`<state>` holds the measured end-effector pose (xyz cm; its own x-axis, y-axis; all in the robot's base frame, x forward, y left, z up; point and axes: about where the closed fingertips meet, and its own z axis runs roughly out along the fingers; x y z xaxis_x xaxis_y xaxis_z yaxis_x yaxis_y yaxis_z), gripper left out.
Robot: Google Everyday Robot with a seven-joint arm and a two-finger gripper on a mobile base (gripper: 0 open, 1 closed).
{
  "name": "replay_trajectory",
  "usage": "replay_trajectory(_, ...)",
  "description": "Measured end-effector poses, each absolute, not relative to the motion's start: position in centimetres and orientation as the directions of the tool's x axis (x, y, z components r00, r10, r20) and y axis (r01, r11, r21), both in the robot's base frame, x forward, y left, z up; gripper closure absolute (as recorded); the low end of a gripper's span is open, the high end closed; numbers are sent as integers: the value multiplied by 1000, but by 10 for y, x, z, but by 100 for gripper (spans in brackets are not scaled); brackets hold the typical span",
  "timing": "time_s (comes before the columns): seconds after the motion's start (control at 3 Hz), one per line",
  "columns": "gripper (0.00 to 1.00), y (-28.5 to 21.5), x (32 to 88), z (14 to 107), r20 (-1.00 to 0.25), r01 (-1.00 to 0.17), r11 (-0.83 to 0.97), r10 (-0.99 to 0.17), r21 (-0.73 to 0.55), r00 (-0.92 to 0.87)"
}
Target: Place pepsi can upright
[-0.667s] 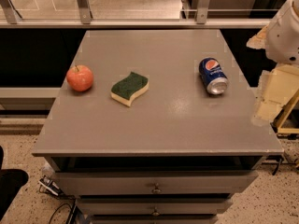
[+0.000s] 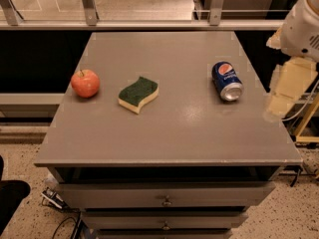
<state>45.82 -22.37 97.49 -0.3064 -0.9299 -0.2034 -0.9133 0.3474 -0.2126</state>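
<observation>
Nothing is done yet: the pepsi can (image 2: 227, 80) lies on its side at the table's (image 2: 164, 133) right, my gripper (image 2: 280, 99) hangs beside the right edge, apart from it, and I cannot tell how open it is.

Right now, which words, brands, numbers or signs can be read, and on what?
No words can be read.
pepsi can, lying on its side: round red-white-blue logo; lettering too blurred to read.
apple, sponge, table: no text.
tool, beside the table's right edge: no markings.
</observation>
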Motion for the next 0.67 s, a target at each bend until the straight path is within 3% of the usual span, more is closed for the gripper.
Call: replay_trajectory(0.67, 0, -252, 585, 958, -150, -713, 682, -731, -161, -666)
